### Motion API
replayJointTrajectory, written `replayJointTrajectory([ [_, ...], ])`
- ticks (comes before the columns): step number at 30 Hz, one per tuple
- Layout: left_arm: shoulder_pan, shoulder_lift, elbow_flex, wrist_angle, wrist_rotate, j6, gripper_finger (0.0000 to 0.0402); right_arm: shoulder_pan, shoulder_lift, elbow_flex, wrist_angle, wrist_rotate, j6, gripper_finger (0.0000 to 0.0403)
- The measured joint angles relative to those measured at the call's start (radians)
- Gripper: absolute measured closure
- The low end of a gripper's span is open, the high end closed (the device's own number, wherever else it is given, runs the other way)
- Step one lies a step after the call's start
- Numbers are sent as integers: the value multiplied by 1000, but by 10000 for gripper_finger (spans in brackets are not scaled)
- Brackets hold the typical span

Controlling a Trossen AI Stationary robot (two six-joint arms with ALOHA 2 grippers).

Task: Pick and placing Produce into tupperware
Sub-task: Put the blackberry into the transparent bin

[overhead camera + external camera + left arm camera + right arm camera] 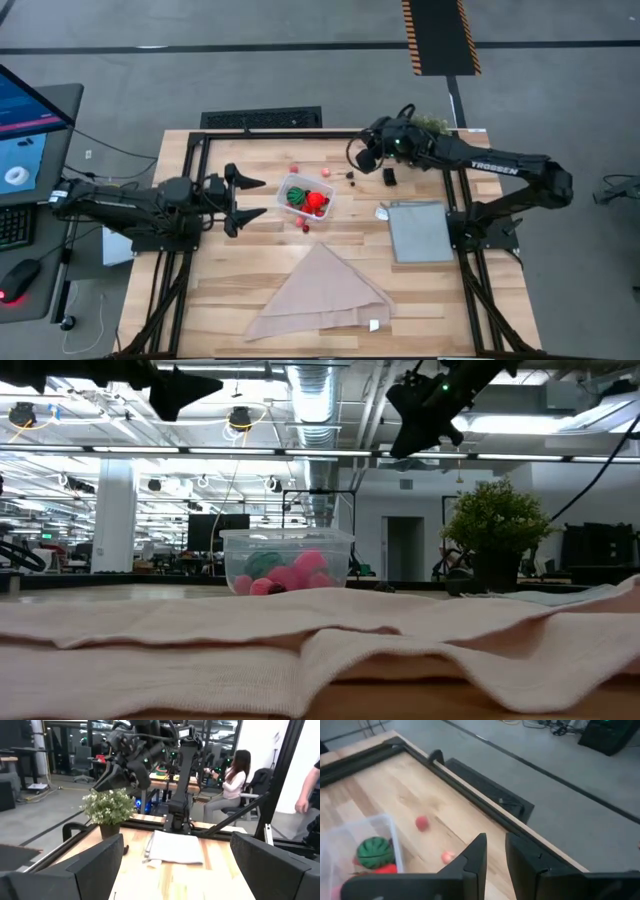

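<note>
The right gripper (358,158) hung above the table's far side, right of the tub (306,195); its fingers (476,857) stood close together with a thin gap, nothing between them. Below it on the wood lay a red berry (422,823) and a pink berry (448,856), just beyond the tub's far edge. The tub held a green striped ball (297,196) and a red pepper (317,201); a pink bit and a dark red one (304,229) lay just outside its near edge. The left gripper (252,198) waited left of the tub, fingers (95,865) spread wide and empty. Nearer the front lay a cloth (322,292), to the right a folded grey cloth (420,230), and a plant (495,525) stood at the far right corner.
</note>
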Motion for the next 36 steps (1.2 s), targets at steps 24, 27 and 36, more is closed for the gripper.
replayJointTrajectory([
  [24,28,-58,-186,195,-6,-63,44,-63,129,12,-111,-312,27,309],
  [27,28,-58,-197,197,-6,-76,44,-119,168,13,-122,-405,60,294],
  [36,28,-59,-198,199,-6,-89,44,-197,350,73,-198,-444,63,156],
])
